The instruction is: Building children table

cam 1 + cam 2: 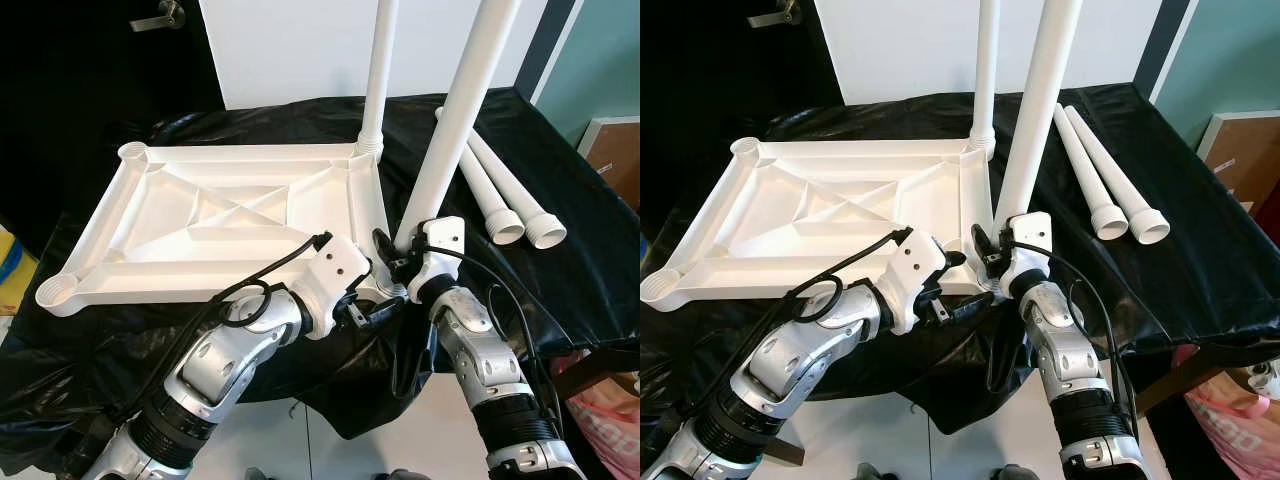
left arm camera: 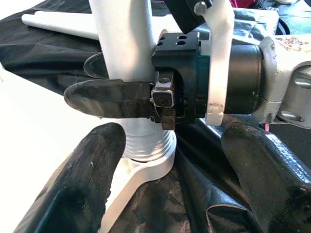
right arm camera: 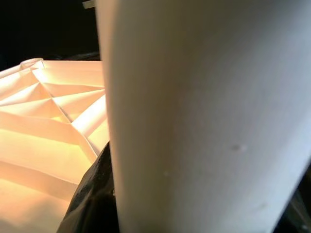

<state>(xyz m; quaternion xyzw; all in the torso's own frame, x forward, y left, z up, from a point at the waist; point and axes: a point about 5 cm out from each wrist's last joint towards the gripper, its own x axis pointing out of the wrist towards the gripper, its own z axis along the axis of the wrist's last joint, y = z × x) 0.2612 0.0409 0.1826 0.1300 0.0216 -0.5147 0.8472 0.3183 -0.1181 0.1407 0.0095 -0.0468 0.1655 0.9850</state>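
The white table top [image 1: 215,225] lies upside down on the black cloth [image 1: 560,240], with 1 leg [image 1: 378,75] standing in its far corner. My right gripper [image 1: 392,250] squeezes the near leg [image 1: 455,120] just above its corner socket. My left gripper [image 2: 170,194] is wide open beside it, and 2 spare legs [image 1: 500,190] lie on my right.

A black plastic sheet [image 1: 560,250] covers the tabletop and hangs crumpled over its near edge. Directly on it lies a white ribbed table panel [image 1: 210,225], underside up, toward the left. Two loose white legs [image 1: 500,195] lie side by side to the right, touching.
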